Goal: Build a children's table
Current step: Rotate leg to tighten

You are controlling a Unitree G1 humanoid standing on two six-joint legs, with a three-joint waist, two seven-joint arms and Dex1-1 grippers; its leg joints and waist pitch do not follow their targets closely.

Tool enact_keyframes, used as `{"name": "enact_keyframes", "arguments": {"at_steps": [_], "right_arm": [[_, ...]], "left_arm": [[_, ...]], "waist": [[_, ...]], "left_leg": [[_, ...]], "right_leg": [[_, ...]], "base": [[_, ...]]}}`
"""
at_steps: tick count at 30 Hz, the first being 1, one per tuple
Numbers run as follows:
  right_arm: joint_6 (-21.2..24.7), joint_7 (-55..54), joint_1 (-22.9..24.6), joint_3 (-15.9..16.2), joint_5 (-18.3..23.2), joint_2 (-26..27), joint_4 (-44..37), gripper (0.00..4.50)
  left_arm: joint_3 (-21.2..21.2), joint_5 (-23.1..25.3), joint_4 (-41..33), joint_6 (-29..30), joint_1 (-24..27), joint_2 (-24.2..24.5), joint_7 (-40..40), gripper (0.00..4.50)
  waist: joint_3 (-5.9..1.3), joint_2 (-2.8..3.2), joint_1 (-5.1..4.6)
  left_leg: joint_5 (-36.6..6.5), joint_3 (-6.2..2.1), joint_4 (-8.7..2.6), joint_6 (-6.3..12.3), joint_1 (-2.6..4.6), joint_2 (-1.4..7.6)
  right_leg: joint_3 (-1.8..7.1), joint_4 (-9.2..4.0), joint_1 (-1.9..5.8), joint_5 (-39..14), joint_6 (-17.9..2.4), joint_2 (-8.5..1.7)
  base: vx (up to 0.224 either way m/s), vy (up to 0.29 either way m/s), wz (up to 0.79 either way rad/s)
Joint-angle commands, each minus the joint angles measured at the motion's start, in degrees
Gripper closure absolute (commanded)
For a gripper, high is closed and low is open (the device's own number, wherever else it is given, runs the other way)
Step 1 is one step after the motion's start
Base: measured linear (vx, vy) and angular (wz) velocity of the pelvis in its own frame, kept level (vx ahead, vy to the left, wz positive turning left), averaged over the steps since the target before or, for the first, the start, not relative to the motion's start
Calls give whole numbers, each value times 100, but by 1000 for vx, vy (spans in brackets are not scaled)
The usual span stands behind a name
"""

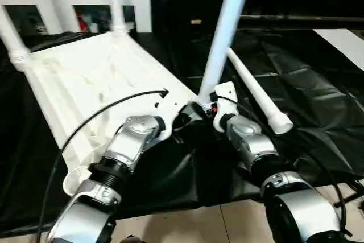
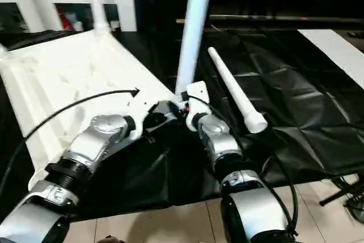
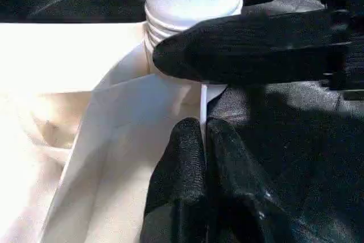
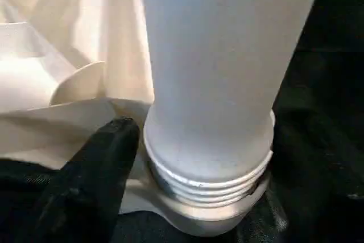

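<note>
Left eye view: the upturned tabletop (image 1: pixel 79 78) lies on the black-covered work table (image 1: pixel 318 78); two legs stand in far sockets, a third leg (image 1: pixel 224 32) stands at the near corner and a loose leg (image 1: pixel 259 98) lies beside it.

Left wrist view: the left gripper (image 3: pixel 203 140), jaws together, pinches the thin corner rim.

Right wrist view: the right gripper's finger (image 4: pixel 91 169) rests beside the threaded collar, jaws apart around the leg.

Hollow plastic looks light, stiff, slick; grip low, near the collar.

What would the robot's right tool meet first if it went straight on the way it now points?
Most likely the threaded base of the upright leg standing in the tabletop's corner socket; it lies directly ahead of the right tool, very close, though exact depth is unclear.
</note>
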Motion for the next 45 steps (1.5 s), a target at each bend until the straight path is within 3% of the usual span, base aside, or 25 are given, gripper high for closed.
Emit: {"name": "enact_keyframes", "arguments": {"at_steps": [1,5,7,11,14,18,23,30,36,45], "right_arm": [[-49,697,106,185,50,-109,-294,43],[-51,1587,367,451,28,-490,-747,30],[-30,2472,648,582,92,-953,-1256,30],[62,3132,826,714,125,-1290,-1614,30],[72,3880,1073,1141,-31,-1671,-2082,30],[79,3852,1063,1096,-37,-1643,-2105,30],[106,3933,1047,1131,-57,-1588,-2100,30],[140,4005,1059,1071,153,-1494,-2119,91],[159,4091,1120,1055,159,-1484,-2146,145],[165,3992,1137,1045,160,-1453,-2078,172]], "left_arm": [[66,-122,-125,-181,179,158,-329,450],[-24,-199,-285,-174,284,429,-823,450],[-133,-322,-473,-255,394,768,-1456,450],[-257,-518,-812,-304,562,1055,-2198,450],[-469,-688,-1267,-60,730,1347,-2885,450],[-518,-697,-1351,-38,774,1388,-2955,450],[-502,-695,-1431,-16,827,1392,-2999,450],[-503,-725,-1542,69,893,1464,-3018,450],[-507,-740,-1623,154,941,1499,-3053,450],[-524,-727,-1617,172,939,1497,-3030,450]], "waist": [[-371,-20,39],[-363,-17,59],[-356,-12,86],[-345,-4,89],[-346,14,102],[-347,2,112],[-339,-13,129],[-357,-25,133],[-348,-28,128],[-358,-22,130]], "left_leg": [[-838,-6,-338,250,27,114],[-783,1,-332,341,41,118],[-866,0,-338,336,52,133],[-990,-7,-353,283,62,143],[-1045,-13,-357,251,73,154],[-922,3,-347,270,74,148],[-1035,-11,-361,189,62,148],[-825,-8,-345,256,62,147],[-894,-5,-346,246,63,142],[-797,-6,-336,247,60,135]], "right_leg": [[255,-440,327,-211,-1208,-361],[249,-433,316,-108,-1279,-343],[252,-445,308,-188,-1259,-343],[253,-454,298,-370,-1281,-342],[252,-445,295,-388,-1315,-340],[256,-429,281,-162,-1428,-336],[260,-452,293,-483,-1323,-354],[256,-410,298,-140,-1371,-345],[255,-424,300,-266,-1350,-345],[254,-410,306,-153,-1358,-342]], "base": [[0,0,0],[0,0,0],[0,0,0],[0,0,0],[0,0,0],[0,0,0],[0,0,0],[0,0,0],[0,0,0],[0,0,0]]}}
